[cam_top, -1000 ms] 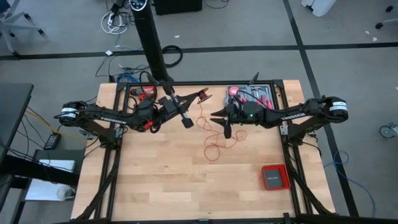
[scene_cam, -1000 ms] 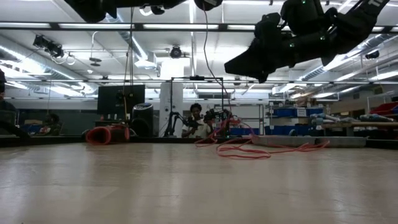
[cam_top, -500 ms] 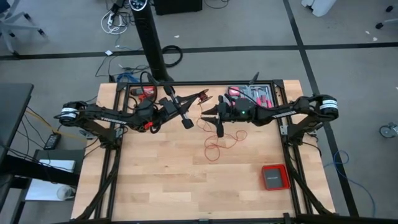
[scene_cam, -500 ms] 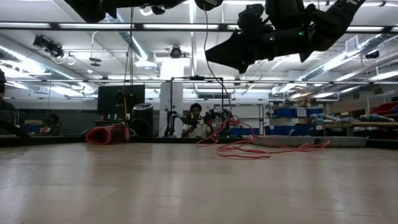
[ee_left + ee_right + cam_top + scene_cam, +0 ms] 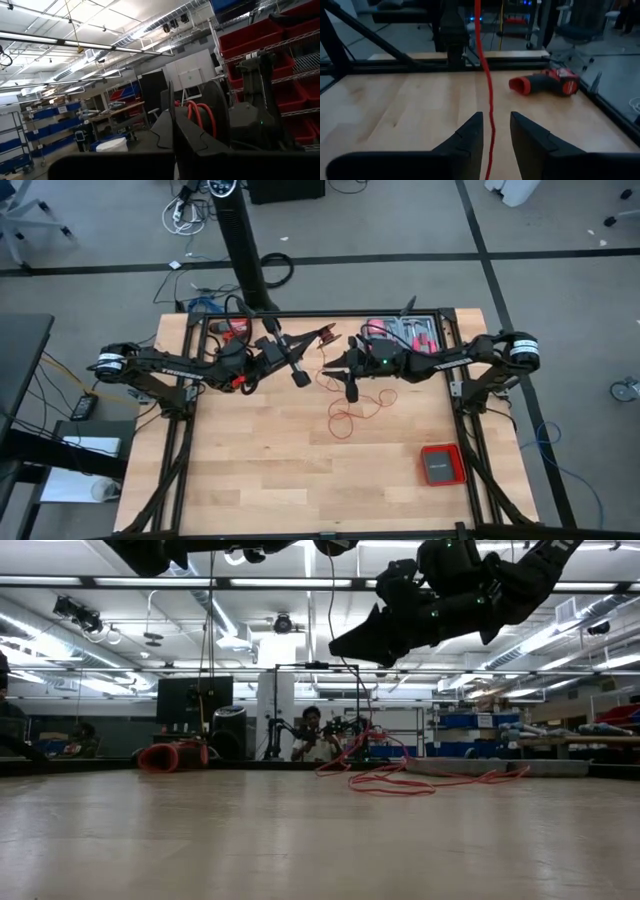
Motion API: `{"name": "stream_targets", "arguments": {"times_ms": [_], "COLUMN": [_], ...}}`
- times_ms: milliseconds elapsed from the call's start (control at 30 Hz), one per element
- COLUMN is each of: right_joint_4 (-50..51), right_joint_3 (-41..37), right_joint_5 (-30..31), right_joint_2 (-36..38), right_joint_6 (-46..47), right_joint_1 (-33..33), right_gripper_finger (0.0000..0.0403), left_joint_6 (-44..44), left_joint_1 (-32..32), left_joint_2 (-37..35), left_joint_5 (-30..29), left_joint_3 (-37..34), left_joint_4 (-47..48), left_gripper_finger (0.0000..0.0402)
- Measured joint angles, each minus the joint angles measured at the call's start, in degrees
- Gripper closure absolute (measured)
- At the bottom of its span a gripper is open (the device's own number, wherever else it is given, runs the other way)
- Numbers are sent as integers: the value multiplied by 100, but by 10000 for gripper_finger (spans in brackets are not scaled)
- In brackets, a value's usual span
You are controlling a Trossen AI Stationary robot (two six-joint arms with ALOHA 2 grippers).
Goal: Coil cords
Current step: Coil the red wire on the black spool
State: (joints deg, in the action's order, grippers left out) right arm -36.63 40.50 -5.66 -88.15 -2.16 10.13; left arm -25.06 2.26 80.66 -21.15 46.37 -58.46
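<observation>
Left gripper: I see my left gripper (image 5: 297,373) raised above the table's left half with its fingers pressed together; I can't tell whether the cord is pinched in them.
Right gripper: my right gripper (image 5: 493,131) hangs near the table's middle, its 2 fingers (image 5: 468,134) parted, the red cord (image 5: 486,85) running through the gap between them; I can't tell if it touches either pad.
Cord: it hangs as 1 near-vertical strand, its long axis up and down, then spills in loose loops (image 5: 350,416) on the wood below the right gripper.
Surface: pale wooden table (image 5: 260,460), a red power drill (image 5: 547,82) lying on its side, a red square box (image 5: 441,465) near the right edge.
Room: shelving, ceiling lights, a person (image 5: 313,736) beyond the table.
</observation>
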Motion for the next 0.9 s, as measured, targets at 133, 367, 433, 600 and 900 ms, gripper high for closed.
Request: {"name": "stream_targets", "arguments": {"times_ms": [133,367,433,600,900], "right_joint_4": [-27,109,106,365,1077], "right_joint_3": [-6,-9,-10,-10,-4], "right_joint_5": [5,173,242,865,1077], "right_joint_2": [-5,-3,-3,-2,362], "right_joint_6": [-43,-160,-231,-478,-650], "right_joint_1": [0,0,0,67,664], "right_gripper_finger": [320,384,395,399,401], "left_joint_6": [2,5,20,290,352], "left_joint_1": [-2,-2,-2,-41,-231], "left_joint_2": [0,0,0,0,6], "left_joint_5": [2,2,2,-7,-265], "left_joint_3": [0,0,0,0,-4], "left_joint_4": [3,7,9,48,620], "left_gripper_finger": [401,401,401,401,401]}}
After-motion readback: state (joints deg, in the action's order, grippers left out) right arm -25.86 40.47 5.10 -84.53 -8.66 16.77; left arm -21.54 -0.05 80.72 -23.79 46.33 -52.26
